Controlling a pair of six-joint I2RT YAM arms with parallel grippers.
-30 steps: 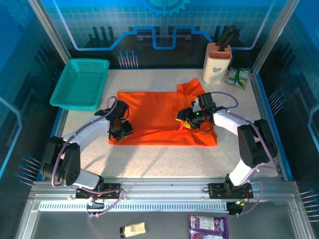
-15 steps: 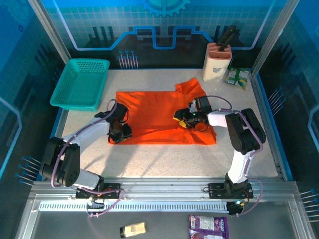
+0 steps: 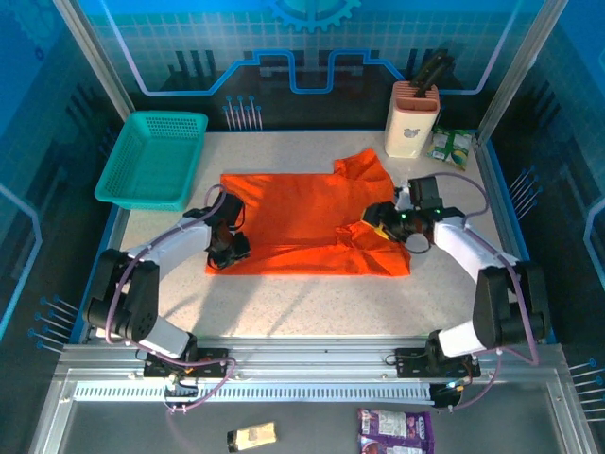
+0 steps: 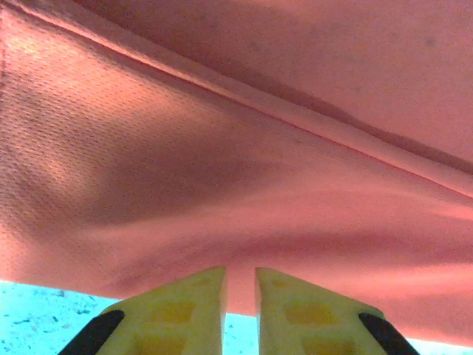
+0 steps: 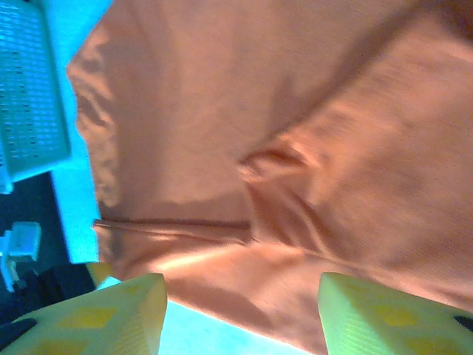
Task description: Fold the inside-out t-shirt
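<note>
Speckled tabletop point(image 3: 312, 303) in a blue-lit cell, left gripper point(image 3: 230, 248) slightly open and empty just over the near-left hem of the orange t-shirt point(image 3: 293, 222), right gripper point(image 3: 380, 218) released, jaws wide over its rumpled right side, t-shirt spread mid-tabletop, teal basket point(image 3: 151, 159) far left.
</note>
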